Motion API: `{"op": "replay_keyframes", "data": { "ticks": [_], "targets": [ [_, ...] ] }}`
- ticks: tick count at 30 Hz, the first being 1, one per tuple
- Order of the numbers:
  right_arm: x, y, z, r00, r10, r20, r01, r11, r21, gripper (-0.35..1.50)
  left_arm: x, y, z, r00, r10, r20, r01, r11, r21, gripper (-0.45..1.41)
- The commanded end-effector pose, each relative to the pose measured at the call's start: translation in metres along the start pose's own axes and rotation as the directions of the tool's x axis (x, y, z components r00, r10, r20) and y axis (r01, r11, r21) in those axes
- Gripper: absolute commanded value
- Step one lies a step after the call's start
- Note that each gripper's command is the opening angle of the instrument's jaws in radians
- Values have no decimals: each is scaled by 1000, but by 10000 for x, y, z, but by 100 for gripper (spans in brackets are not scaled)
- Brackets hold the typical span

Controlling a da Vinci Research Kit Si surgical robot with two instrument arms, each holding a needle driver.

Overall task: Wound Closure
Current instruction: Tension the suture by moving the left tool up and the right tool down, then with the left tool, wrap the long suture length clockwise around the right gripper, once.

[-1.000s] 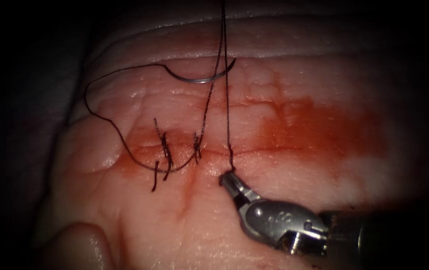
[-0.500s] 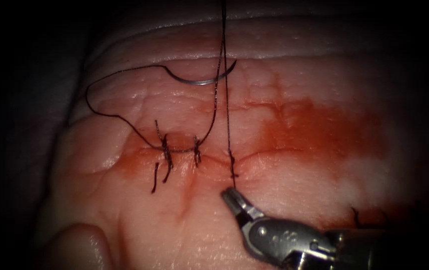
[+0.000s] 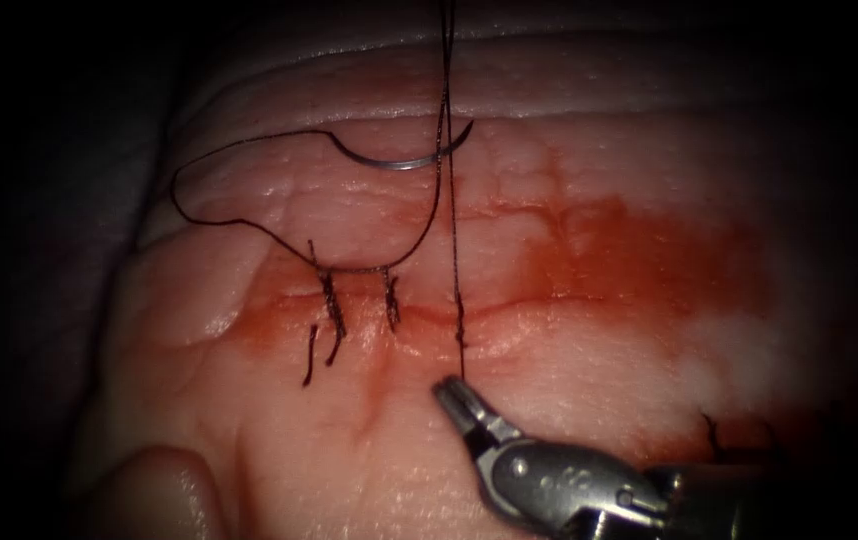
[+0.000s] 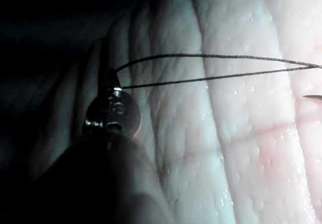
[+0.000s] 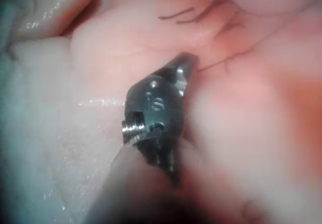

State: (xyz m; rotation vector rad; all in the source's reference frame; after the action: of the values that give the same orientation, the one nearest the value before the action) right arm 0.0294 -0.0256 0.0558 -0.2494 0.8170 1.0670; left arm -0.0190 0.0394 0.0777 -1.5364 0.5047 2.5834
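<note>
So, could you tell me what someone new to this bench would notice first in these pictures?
Probably the curved needle, lying free on the tissue above the cut, held by neither tool. Next, the dark thread running from the top edge down to the cut, where the right hand grips its end just below the cut. In the left wrist view, the left hand holds two strands of thread.

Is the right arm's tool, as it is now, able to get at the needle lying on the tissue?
Probably yes. The right end effector holds the thread, so it must let go first. The needle lies loose on the tissue beyond the cut, with only thread strands crossing it.
</note>
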Motion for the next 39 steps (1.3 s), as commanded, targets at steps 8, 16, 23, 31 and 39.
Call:
{"op": "replay_keyframes", "data": {
  "ticks": [8,16,23,31,39],
  "targets": [
    [-24,-7,6,999,-7,38,7,1000,14,-35,-12,-21,23,999,35,23,-36,999,20,-45],
    [-30,-16,-1,998,-6,57,5,1000,24,-35,-25,-28,22,999,43,27,-44,999,21,-45],
    [-20,-7,2,999,2,34,-5,996,90,-8,-22,-18,14,1000,9,-3,-9,1000,10,-45],
    [-1,25,6,999,-48,-11,49,991,128,99,16,31,-42,983,-126,-133,97,974,-206,-45],
    [16,68,-3,998,-51,-36,57,981,185,113,99,87,-136,933,-216,-287,62,883,-464,-45]
  ]
}}
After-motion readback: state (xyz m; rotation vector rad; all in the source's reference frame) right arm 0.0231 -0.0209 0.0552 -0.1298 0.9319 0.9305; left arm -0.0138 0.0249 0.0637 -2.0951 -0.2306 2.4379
